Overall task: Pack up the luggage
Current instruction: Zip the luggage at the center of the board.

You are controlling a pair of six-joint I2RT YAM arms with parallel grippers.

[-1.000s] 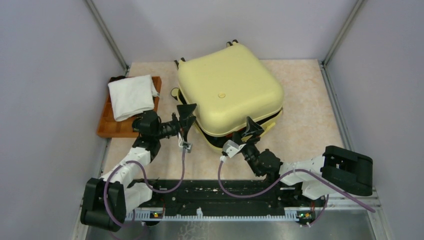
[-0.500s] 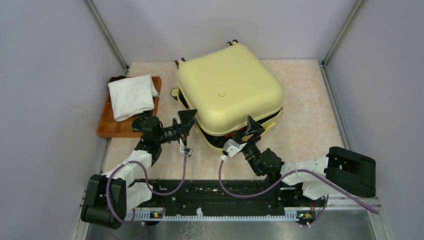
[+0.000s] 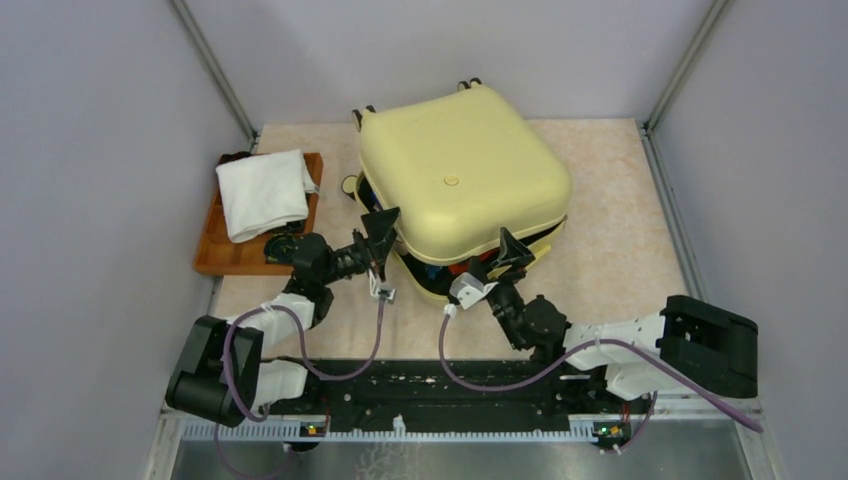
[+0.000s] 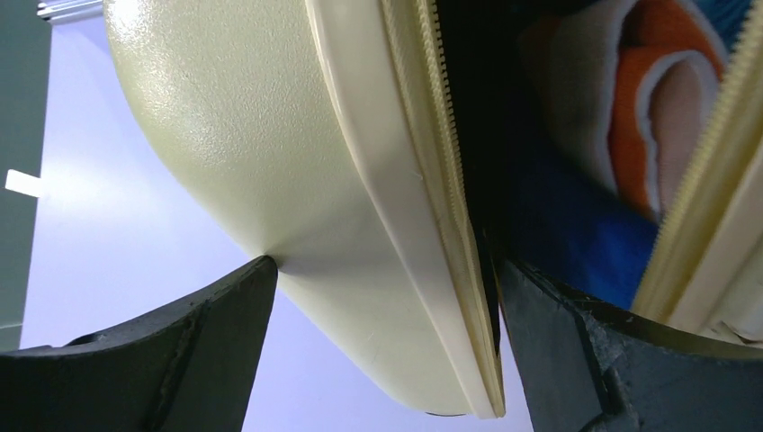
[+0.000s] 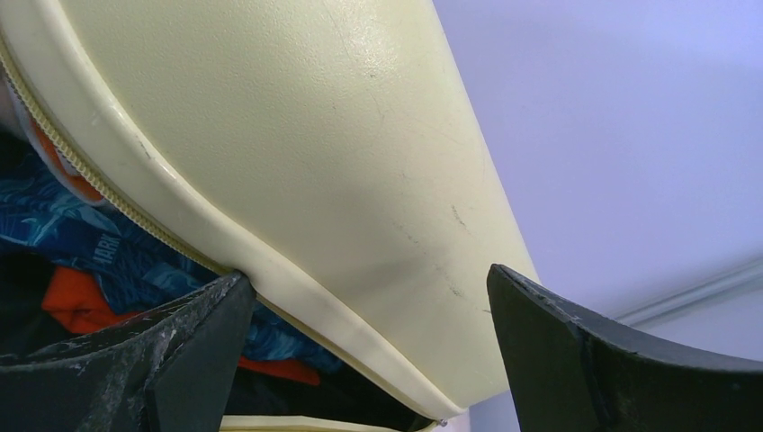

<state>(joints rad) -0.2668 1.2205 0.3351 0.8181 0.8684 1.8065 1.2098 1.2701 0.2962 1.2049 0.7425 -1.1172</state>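
The left pincer [image 3: 383, 243] [image 4: 385, 268] stands spread as wide as it goes, straddling the front left edge of the lid [image 4: 270, 153] of the large pale yellow hard-shell suitcase [image 3: 460, 180]. In the left wrist view the outer black finger [image 4: 180, 351] touches the lid's rounded shell with its tip, and the inner finger [image 4: 612, 360] reaches into the dark gap beside the zipper. Whether that inner finger presses on the rim I cannot tell.

The right pincer [image 3: 497, 262] [image 5: 367, 279] is equally wide apart and takes the lid's front right edge the same way: one finger [image 5: 135, 360] sits under the rim inside the gap, and the other [image 5: 612, 360] stands clear of the shell on the outside.

Between the lid and the lower shell the suitcase is ajar along its near side. Blue patterned fabric [image 5: 90, 243] [image 4: 576, 225] and orange cloth [image 4: 657, 117] [image 5: 72, 301] show in the opening.

The suitcase lies flat at the centre of the overhead frame, on the beige speckled worktop [image 3: 620, 230], with small black wheels [image 3: 467, 85] at its far edge.

At the upper left of that frame, well apart from the suitcase, a folded white towel [image 3: 262, 190] rests on a brown rectangular wooden tray [image 3: 215, 255].
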